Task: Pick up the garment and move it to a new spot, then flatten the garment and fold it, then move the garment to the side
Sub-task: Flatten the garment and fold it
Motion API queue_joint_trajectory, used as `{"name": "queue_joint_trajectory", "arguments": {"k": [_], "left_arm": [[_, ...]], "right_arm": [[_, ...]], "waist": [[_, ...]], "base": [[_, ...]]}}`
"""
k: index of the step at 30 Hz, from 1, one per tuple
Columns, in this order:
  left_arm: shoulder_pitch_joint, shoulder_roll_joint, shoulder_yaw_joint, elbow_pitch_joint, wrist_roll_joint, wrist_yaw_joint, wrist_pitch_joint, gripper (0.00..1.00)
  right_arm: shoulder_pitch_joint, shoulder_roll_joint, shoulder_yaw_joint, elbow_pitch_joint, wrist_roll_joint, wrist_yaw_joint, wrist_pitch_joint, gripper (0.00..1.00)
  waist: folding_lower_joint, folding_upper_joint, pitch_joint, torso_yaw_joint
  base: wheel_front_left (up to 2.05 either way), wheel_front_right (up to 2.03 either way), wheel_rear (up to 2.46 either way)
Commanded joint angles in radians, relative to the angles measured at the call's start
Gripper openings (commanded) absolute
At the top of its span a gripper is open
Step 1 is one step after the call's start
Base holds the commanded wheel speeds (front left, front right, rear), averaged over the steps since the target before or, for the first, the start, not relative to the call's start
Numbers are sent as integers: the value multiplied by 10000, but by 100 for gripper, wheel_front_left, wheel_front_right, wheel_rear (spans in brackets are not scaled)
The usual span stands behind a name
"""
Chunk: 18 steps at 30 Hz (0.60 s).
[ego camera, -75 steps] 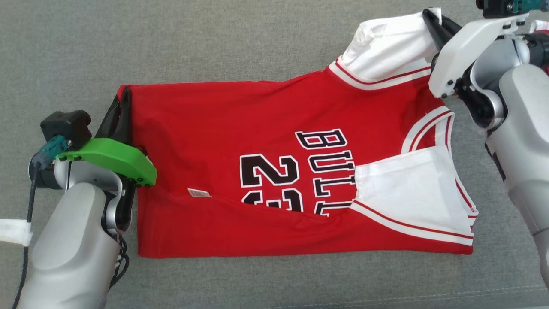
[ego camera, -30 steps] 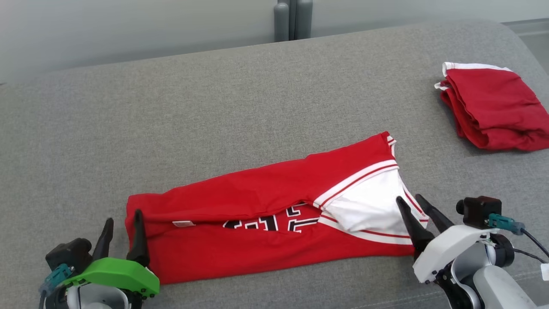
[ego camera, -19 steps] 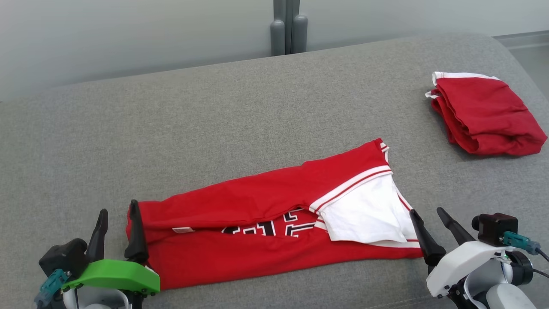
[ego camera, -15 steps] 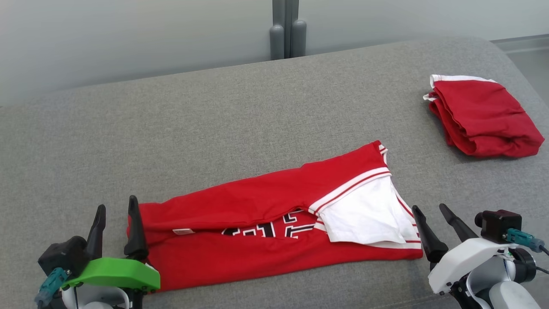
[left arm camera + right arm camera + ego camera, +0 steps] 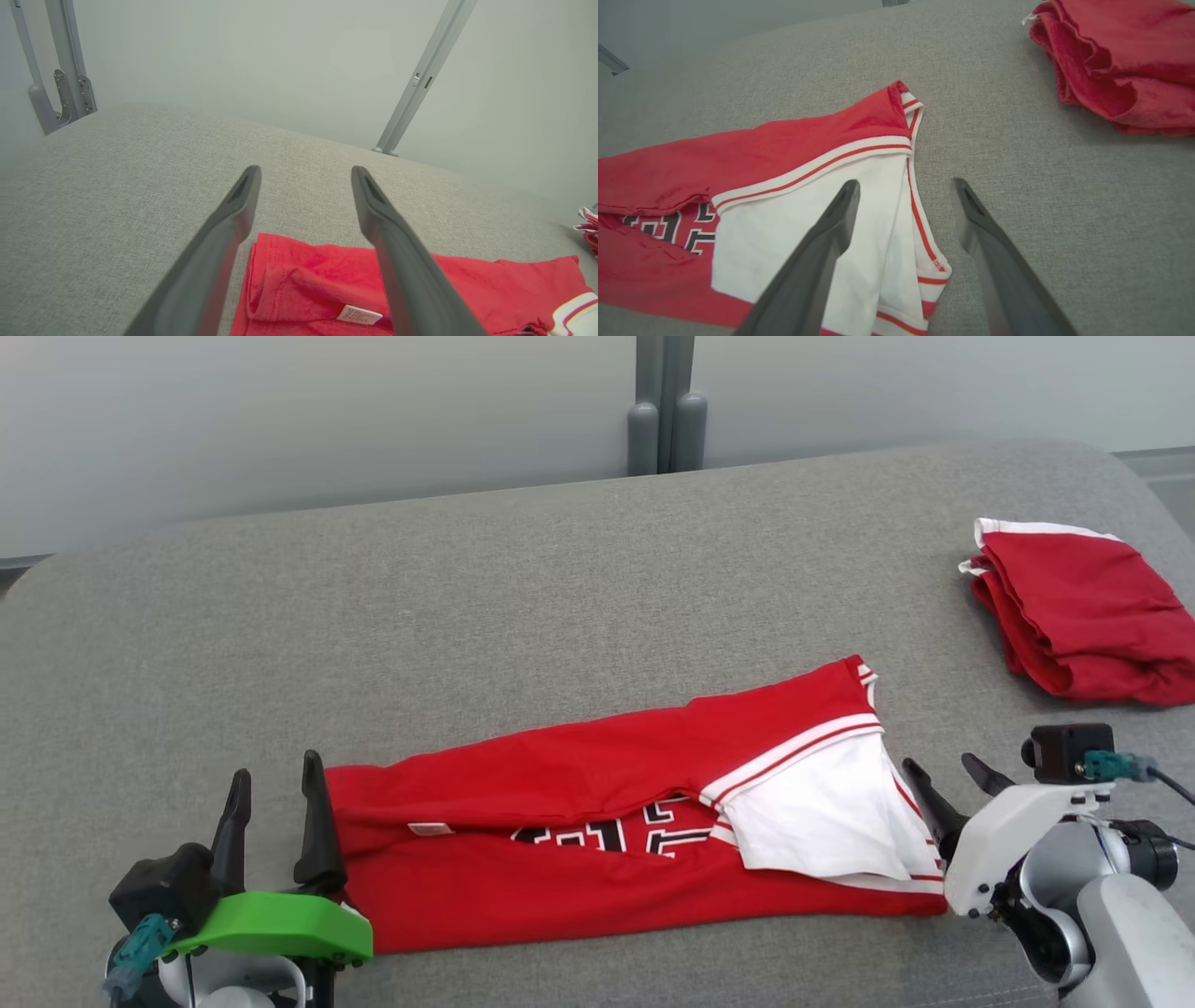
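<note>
The garment (image 5: 579, 803), a red jersey with white sleeves and black lettering, lies folded lengthwise into a long strip on the grey cushion. My left gripper (image 5: 277, 779) stands open at the strip's left end, nothing between its fingers; in the left wrist view the red hem (image 5: 308, 289) lies just below the open left gripper (image 5: 306, 175). At the sleeve end my right gripper (image 5: 943, 777) is open and apart from the cloth. The right wrist view shows the white sleeve (image 5: 784, 242) under its left finger (image 5: 831, 228).
A second red garment (image 5: 1083, 616) lies folded at the far right of the cushion (image 5: 467, 616), also seen as a red stack (image 5: 1120, 56) in the right wrist view. A grey post (image 5: 665, 420) stands behind the cushion's back edge.
Both grippers folded the jersey's far half toward me, then let go. The right gripper opened earlier. The head camera has tilted up and shifted.
</note>
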Motion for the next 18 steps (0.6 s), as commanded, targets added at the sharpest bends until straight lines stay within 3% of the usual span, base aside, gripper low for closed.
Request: {"name": "queue_joint_trajectory", "arguments": {"k": [1,8,18], "left_arm": [[-96,-47,56,-44,97,-17,-41,100],[-199,-211,178,-81,281,-117,-35,100],[-168,-401,445,-47,447,-274,-37,100]], "right_arm": [[-140,-91,-2,90,52,-3,84,100],[-1240,-288,248,1640,344,-2,993,100],[-2128,-421,148,3605,645,-2,1390,100]], "waist": [[0,-1,32,161],[0,-1,155,821],[0,-1,242,1514]], "base": [[0,0,0],[0,0,0],[0,0,0]]}}
